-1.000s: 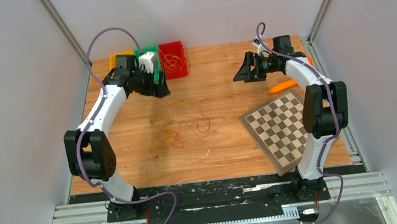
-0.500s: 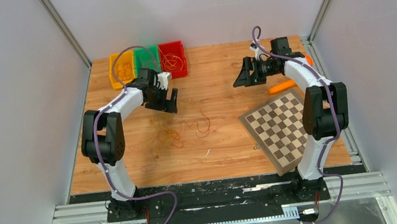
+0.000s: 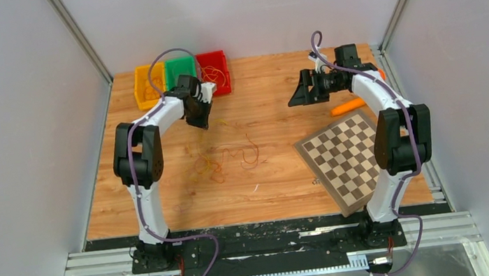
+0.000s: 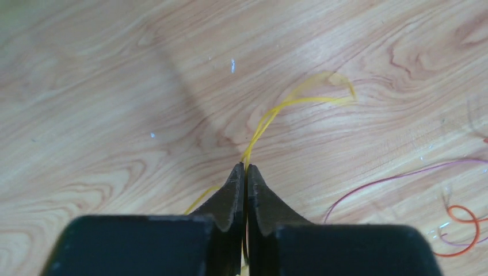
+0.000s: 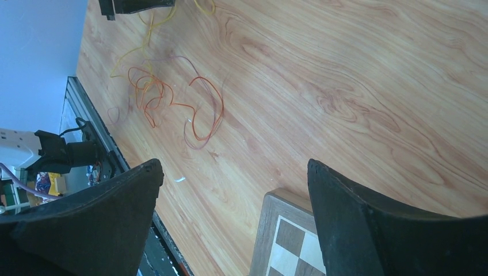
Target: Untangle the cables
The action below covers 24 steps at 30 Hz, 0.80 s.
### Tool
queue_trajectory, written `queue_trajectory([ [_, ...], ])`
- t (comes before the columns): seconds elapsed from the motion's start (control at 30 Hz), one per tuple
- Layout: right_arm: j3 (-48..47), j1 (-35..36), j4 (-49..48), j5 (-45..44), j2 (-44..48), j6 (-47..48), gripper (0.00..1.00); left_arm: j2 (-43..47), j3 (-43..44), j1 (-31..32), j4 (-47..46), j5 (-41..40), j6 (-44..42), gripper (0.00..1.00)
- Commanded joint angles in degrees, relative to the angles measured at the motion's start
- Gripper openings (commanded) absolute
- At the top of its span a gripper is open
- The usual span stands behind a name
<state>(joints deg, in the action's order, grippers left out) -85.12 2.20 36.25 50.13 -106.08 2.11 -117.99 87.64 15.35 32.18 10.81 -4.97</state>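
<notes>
The cables [image 3: 223, 158] lie in a loose tangle of thin yellow, orange and red strands on the wooden table, left of centre. My left gripper [image 3: 199, 120] is down at the tangle's far end. The left wrist view shows this gripper [image 4: 246, 167] shut on a yellow cable [image 4: 288, 103], which loops away over the wood. A dark red strand [image 4: 391, 178] and an orange curl [image 4: 463, 215] lie to its right. My right gripper [image 3: 295, 96] hovers open at the far right and holds nothing. From the right wrist, that gripper [image 5: 234, 167] looks toward the tangle [image 5: 167, 98].
Yellow [image 3: 148, 86], green [image 3: 179, 68] and red [image 3: 213, 68] bins stand at the far left; the yellow and red bins hold strands. An orange carrot-shaped piece [image 3: 347, 106] lies under the right arm. A tilted chessboard [image 3: 343, 157] sits at the near right.
My left arm came away from the bins and down to the table. Its jaws went from wide open to shut on the yellow cable. The right arm barely moved.
</notes>
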Motion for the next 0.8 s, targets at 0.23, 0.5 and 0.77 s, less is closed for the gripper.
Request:
queue_trajectory([
  [0.23, -5.4, 0.5, 0.5, 0.0, 3.0, 3.2, 0.94, 25.3, 6.6, 0.3, 6.1, 7.8, -5.5, 0.00],
  [0.5, -9.4, 2.8, 1.6, 0.6, 1.6, 4.2, 0.93, 37.1, 14.4, -0.4, 1.8, 12.3, -2.0, 0.00],
  [0.77, -12.5, 7.1, 1.4, 0.5, 2.8, 7.8, 0.95, 38.9, 21.7, -0.5, -8.2, 20.4, 11.6, 0.00],
])
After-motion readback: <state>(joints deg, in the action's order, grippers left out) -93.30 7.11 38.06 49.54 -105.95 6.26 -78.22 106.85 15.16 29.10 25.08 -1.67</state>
